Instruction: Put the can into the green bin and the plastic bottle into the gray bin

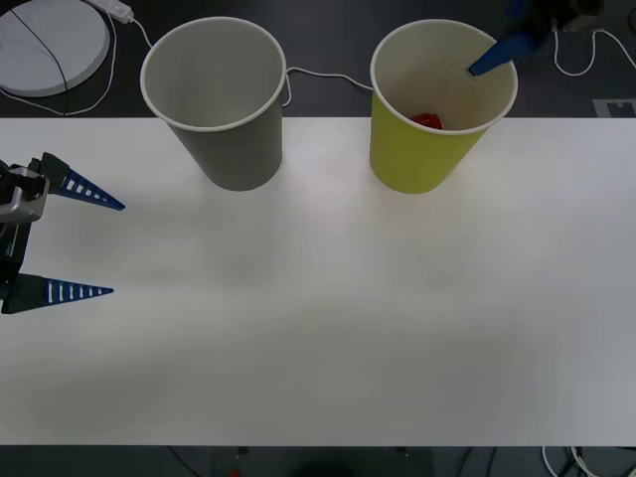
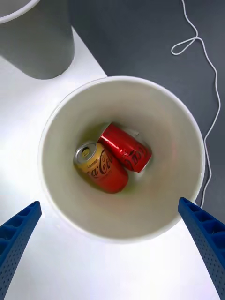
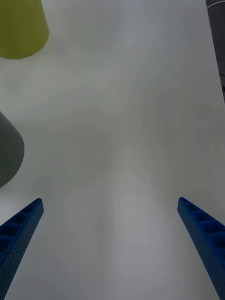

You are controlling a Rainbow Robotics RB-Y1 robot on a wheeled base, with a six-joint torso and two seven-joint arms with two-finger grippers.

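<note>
The right gripper (image 1: 497, 50) is hovering over the green bin (image 1: 412, 159) at the upper right of the front view, with its fingers (image 2: 18, 234) spread wide and nothing being held between them. In the right wrist view, two cans are seen lying on their sides at the bottom of this bin: the can (image 2: 101, 166) with the gold rim and silver pull-tab top, and a second red can (image 2: 125, 146) touching it. The can step is therefore judged as done. The gray bin (image 1: 234, 149) is standing at the upper middle-left of the front view, well apart from the green one, and its inside is appearing bare; no plastic bottle is being seen on the worktop (image 1: 328, 318). The left gripper (image 1: 84, 238) is waiting at the left edge of the front view, fingers released and apart. A bottle of that kind would probably be light, smooth and easily dented, so it is best taken across its body with mild pressure. Both bins are likely being light enough to be tipped by a brush against a rim. Wide open room is being offered across the lower worktop; the bins are crowding its far edge, beyond which a white cable (image 1: 328, 75) is lying.
</note>
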